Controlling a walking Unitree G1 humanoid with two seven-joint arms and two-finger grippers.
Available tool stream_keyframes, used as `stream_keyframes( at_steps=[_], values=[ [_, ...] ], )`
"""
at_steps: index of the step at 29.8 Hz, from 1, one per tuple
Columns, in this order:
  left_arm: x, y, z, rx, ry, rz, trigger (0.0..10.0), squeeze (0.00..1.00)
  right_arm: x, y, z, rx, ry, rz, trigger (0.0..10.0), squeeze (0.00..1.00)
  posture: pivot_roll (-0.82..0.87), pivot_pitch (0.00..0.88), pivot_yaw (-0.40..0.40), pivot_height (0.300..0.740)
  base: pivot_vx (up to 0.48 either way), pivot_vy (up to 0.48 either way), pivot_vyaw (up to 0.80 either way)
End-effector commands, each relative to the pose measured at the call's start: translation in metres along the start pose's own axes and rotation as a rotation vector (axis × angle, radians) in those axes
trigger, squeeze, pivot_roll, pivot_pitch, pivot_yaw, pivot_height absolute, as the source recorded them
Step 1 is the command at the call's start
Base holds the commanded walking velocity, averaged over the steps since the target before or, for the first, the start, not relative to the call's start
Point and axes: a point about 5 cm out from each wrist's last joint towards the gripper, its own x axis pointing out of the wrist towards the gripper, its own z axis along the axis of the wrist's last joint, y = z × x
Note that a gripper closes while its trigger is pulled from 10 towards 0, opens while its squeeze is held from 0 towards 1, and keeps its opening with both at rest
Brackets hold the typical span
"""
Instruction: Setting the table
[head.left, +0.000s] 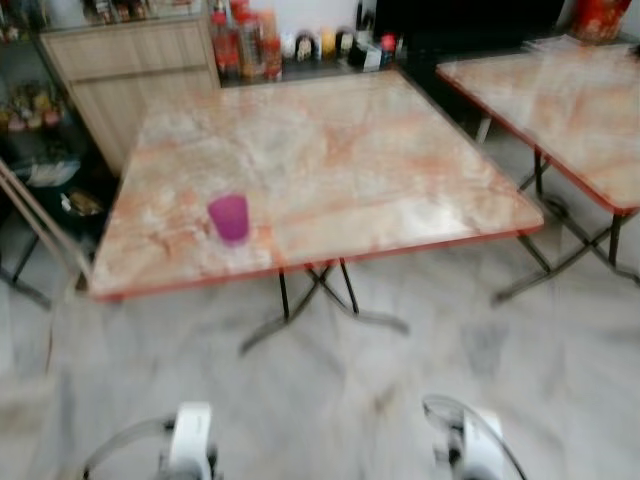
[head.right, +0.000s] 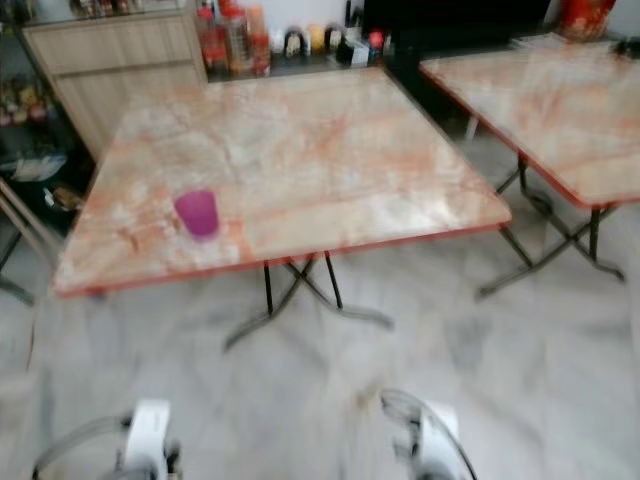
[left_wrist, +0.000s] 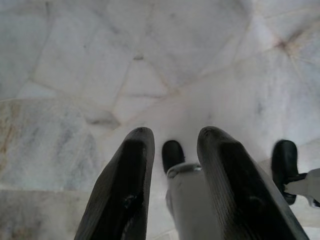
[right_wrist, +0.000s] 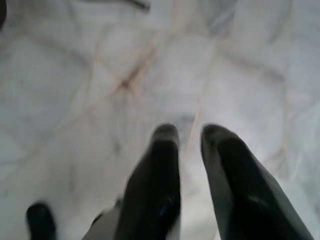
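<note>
Purple cup (head.left: 229, 217) sitting on marble tabletop (head.left: 330, 160) near its front left edge. Left pincer (left_wrist: 172, 150) and right pincer (right_wrist: 190, 137) both hanging over floor (head.left: 350, 380), released, grasping nothing.

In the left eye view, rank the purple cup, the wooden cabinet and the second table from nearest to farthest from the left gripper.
1. Purple cup, on the near table's front left corner, closest to the left gripper.
2. Wooden cabinet, behind, far left.
3. Second table, far right.
</note>
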Motion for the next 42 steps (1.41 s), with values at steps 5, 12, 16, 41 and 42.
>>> stream_keyframes(
  at_steps=[5,12,16,41,42],
  values=[
    [-0.0011,0.0108,-0.0021,-0.011,0.005,0.034,10.0,0.0,-0.0008,0.0105,-0.0032,-0.005,0.01,0.031,10.0,0.0,-0.04,0.0,0.006,0.74,0.218,0.0,0.0],
    [-0.0013,0.0099,-0.0032,-0.013,0.007,0.035,10.0,0.0,0.0,0.0115,-0.0008,-0.043,0.01,0.039,10.0,0.0,-0.04,0.0,0.003,0.74,0.337,0.0,0.0],
    [-0.0012,0.0096,-0.0031,-0.014,0.007,0.034,10.0,0.0,-0.0001,0.0128,-0.0014,-0.071,0.013,0.045,10.0,0.0,-0.04,0.0,0.001,0.74,0.357,0.0,0.11],
    [-0.0012,0.0102,-0.0028,-0.018,0.008,0.035,10.0,0.0,-0.0003,0.0155,-0.0022,-0.096,0.018,0.051,10.0,0.0,-0.04,0.0,-0.001,0.74,0.355,0.0,0.11],
    [-0.0012,0.0103,-0.003,-0.018,0.009,0.036,10.0,0.0,-0.0003,0.0154,-0.0022,-0.096,0.018,0.051,10.0,0.0,-0.04,0.0,-0.002,0.74,0.281,0.0,0.0]
  ],
)
